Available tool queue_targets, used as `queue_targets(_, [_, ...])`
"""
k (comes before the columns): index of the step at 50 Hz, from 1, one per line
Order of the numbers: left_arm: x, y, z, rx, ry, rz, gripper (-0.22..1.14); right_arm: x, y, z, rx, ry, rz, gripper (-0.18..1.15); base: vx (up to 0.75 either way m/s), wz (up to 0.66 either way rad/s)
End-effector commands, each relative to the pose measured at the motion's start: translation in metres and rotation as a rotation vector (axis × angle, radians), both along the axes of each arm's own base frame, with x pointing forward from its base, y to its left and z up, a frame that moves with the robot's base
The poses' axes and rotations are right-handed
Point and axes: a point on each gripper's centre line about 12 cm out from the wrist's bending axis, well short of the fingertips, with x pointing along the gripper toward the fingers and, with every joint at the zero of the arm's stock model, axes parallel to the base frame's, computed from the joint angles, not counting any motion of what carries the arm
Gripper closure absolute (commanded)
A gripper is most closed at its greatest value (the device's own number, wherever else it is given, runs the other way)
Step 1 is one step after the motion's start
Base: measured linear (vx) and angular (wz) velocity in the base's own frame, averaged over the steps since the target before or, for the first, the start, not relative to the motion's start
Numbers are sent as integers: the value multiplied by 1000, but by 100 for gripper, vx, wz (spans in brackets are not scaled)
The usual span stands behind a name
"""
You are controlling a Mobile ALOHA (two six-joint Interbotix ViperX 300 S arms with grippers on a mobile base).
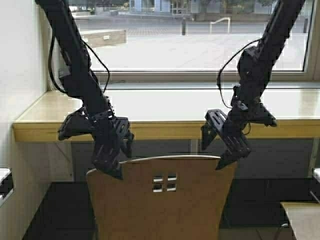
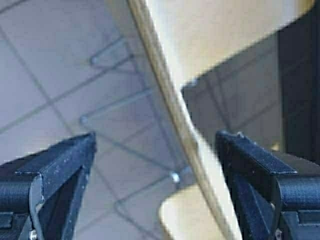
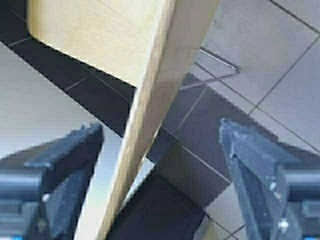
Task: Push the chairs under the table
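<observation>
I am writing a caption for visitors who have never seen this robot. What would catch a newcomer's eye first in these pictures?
First, the two black arms reaching down to the chair in the foreground: the left gripper and the right gripper are both open, each astride a top corner of the tan backrest, whose thin edge runs between the fingers in both wrist views. Behind them the long light-wood table spans the wall under a bright window.
</observation>
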Motion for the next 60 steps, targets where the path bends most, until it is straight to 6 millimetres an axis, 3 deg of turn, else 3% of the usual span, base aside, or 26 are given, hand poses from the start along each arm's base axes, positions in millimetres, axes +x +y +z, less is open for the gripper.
queue_targets(1, [21,-3,2,-17,-50,18,-9,18,5,1,18,-35,-8,-4,0,0])
queue_targets(14, [36,-1,-21,-9,-73,41,-9,33,5,-24,-3,-53,-18,-4,0,0])
queue_targets(26, [41,-3,-41,-6,-64,43,-9,35,1,-26,-37,-77,-37,-4,1,1])
queue_targets(50, [37,0,-49,2,-62,55,-9,32,6,-27,-51,-84,-39,-4,0,0])
queue_targets(57, [37,0,-49,2,-62,55,-9,26,11,-35,-66,-79,-33,-4,0,0])
queue_targets(60, [37,0,-49,2,-62,55,-9,19,20,-47,-62,-56,-29,-4,0,0])
